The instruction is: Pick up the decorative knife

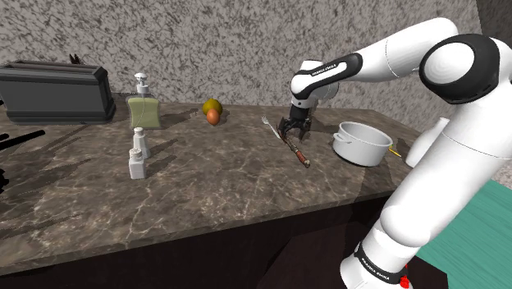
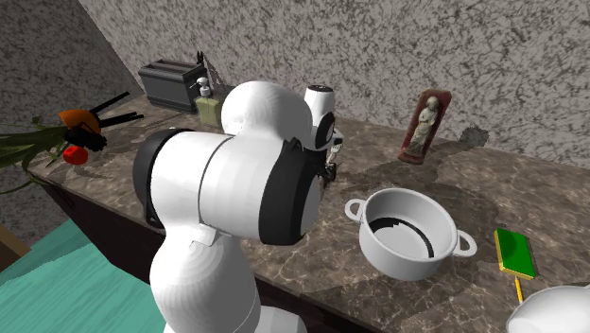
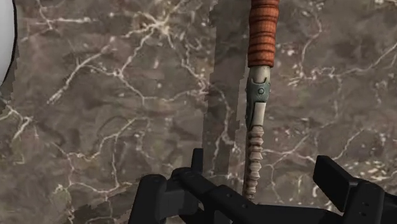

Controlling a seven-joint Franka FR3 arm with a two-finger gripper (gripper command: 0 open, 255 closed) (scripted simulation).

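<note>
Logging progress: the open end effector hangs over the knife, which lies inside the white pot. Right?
No. The knife lies on the counter beside the white pot, not inside it, as the shoulder view shows. The open end effector does hang over it.

Shoulder view: knife [image 1: 297,153] flat on worktop [image 1: 213,185], just left of pot [image 1: 361,144]. Gripper [image 1: 291,134] sits right over it, with fingers [image 3: 340,181] on either side of the knife. Toaster [image 1: 56,93] far left by the back wall, dispenser [image 1: 144,108] to its right, small bottle [image 1: 138,156] in front of that. Fruit [image 1: 213,113] at the back, between dispenser and knife. Second exterior view: figurine [image 2: 423,128] against the wall behind the pot.
</note>
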